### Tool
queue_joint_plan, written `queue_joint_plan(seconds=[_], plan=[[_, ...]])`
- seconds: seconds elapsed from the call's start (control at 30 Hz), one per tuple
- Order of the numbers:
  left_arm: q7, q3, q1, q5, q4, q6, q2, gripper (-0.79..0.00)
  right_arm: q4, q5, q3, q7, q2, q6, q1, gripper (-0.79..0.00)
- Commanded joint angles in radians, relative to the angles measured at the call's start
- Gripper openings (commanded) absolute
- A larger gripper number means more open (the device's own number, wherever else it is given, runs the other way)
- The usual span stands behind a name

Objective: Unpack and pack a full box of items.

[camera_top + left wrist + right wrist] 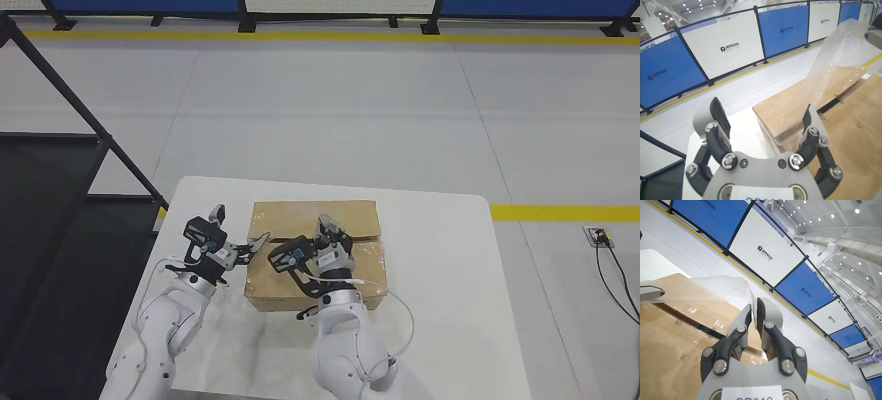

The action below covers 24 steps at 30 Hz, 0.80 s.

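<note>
Your right gripper [753,308] pinches the tape [715,287], holding it up off the box [300,215] on the table [440,300] to unseal it; your left gripper [762,106] hangs spread at its corner, ready to steady

Factory hall. Blue and white fence panels [725,51] at 12 o'clock, yellow floor line [565,212] at 3 o'clock, high ceiling lights [832,216] overhead.

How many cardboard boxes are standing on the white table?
1. The cardboard box sits near the middle of the white table, under the right gripper, which pinches a clear film strip. Anything inside it is hidden.
</note>
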Motion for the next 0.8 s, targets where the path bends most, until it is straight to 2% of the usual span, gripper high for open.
queue_joint_plan(seconds=[0.0,0.2,0.33,0.53,0.77], plan=[[0.004,0.0,-0.001,-0.006,0.001,0.004,-0.001,0.0,-0.018,0.01,0.013,-0.012,0.001,-0.033,-0.008,-0.776],[0.009,-0.003,-0.005,-0.014,0.005,0.005,0.0,0.0,-0.109,0.081,0.072,-0.037,0.009,-0.205,-0.038,-0.785],[0.015,-0.01,-0.003,-0.02,0.007,-0.002,0.001,0.0,-0.16,0.147,0.115,0.059,0.01,-0.358,-0.032,-0.785],[0.045,-0.051,0.016,-0.046,0.009,-0.013,0.007,0.0,-0.163,0.149,0.117,0.07,0.01,-0.37,-0.03,-0.785],[0.112,-0.15,0.099,-0.103,-0.012,-0.022,0.02,0.0,-0.167,0.164,0.125,0.055,0.011,-0.38,-0.04,-0.785]])
